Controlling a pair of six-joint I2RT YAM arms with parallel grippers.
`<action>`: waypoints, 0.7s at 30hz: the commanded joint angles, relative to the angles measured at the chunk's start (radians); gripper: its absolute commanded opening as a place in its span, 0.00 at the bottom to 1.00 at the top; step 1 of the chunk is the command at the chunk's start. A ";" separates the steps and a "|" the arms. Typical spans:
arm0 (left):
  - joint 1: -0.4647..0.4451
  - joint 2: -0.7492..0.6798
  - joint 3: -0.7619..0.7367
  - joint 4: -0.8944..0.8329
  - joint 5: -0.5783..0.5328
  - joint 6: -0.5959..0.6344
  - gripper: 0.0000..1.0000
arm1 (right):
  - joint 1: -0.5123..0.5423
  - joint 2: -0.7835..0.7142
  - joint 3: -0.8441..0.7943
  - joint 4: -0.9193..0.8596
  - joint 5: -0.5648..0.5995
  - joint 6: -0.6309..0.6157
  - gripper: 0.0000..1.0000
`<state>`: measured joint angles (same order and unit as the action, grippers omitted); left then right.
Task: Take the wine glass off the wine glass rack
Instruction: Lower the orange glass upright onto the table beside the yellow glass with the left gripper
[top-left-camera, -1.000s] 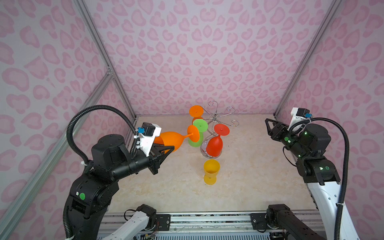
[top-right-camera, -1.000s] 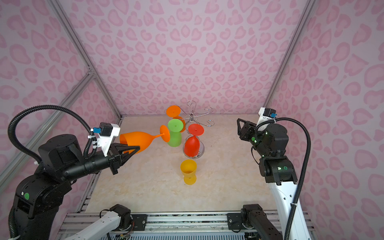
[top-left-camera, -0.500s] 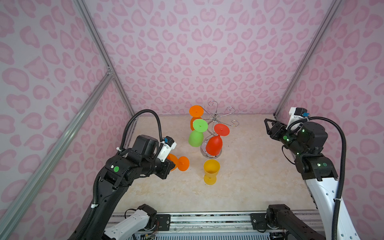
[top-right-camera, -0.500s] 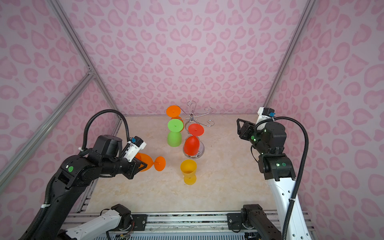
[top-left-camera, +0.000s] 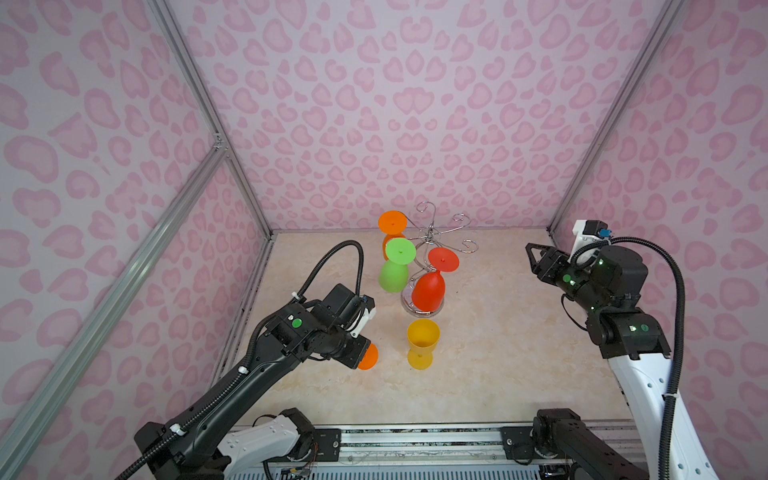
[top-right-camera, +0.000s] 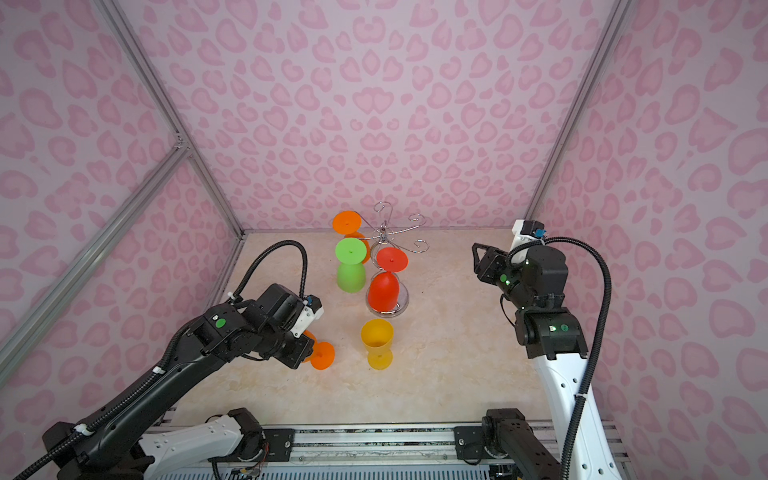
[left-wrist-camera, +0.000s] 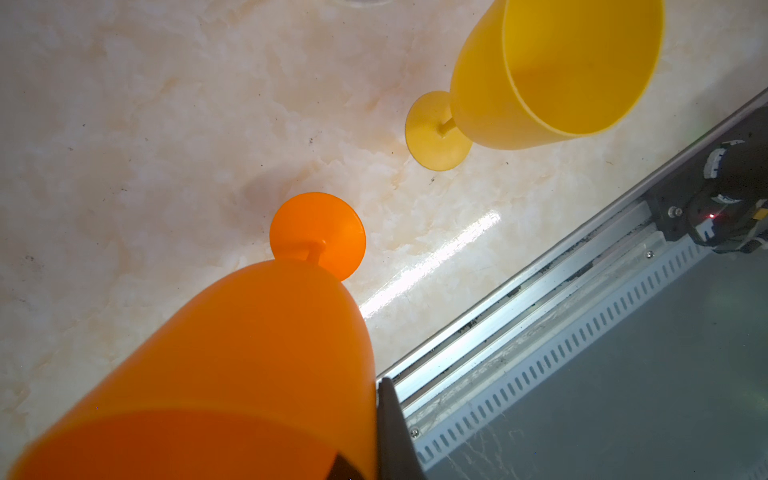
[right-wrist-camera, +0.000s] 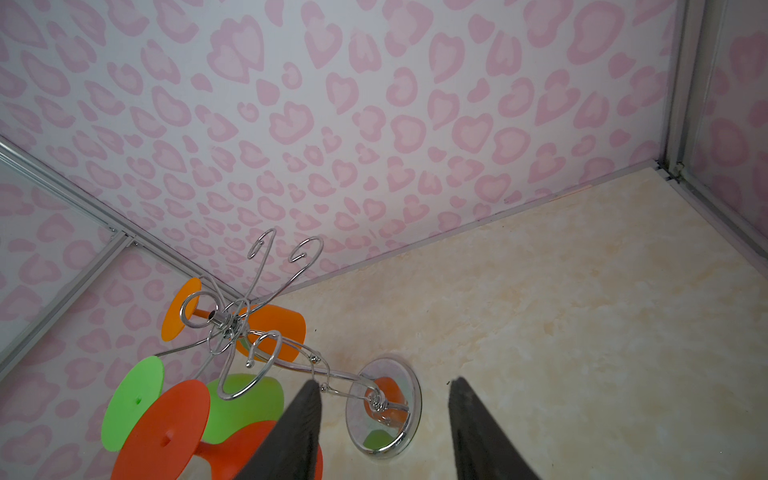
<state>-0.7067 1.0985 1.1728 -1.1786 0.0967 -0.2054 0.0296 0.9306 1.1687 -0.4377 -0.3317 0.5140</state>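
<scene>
Since one second ago, the left arm has swung away from the wine glass rack (top-left-camera: 432, 239) and come down to the front-left part of the desk (top-left-camera: 498, 353), carrying the orange wine glass (left-wrist-camera: 257, 353) with it.

Left gripper (top-right-camera: 303, 353): clamped on the bowl of that glass (one finger (left-wrist-camera: 392, 419) shows against the bowl wall in the left wrist view). The glass is off the rack and well apart from it, with its foot lowest and close over the desk. Whether the foot touches the desk cannot be told.

Just to the right, the yellow glass (top-left-camera: 423, 338) stands upright on the desk, apart from the orange wine glass and in front of the rack's round base.

Behind it, the rack stands near the back wall. Three glasses hang upside down on its left-side arms: a second orange glass (top-left-camera: 392, 222), a green glass (top-left-camera: 393, 274) and a red glass (top-left-camera: 430, 291).

Right gripper (right-wrist-camera: 384, 386): jaws apart, holding nothing, in the air well to the right of the rack, about where it was one second ago.
</scene>
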 joint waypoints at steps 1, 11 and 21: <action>-0.002 0.021 -0.017 0.103 0.006 -0.031 0.02 | -0.002 0.001 -0.013 0.026 -0.012 0.010 0.50; -0.010 0.125 -0.015 0.143 -0.013 -0.021 0.02 | -0.014 -0.012 -0.029 0.021 -0.020 0.005 0.50; -0.015 0.179 -0.020 0.131 -0.022 -0.014 0.02 | -0.030 0.000 -0.050 0.044 -0.046 0.014 0.50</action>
<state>-0.7208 1.2652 1.1542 -1.0599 0.0788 -0.2264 0.0021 0.9253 1.1255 -0.4236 -0.3588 0.5220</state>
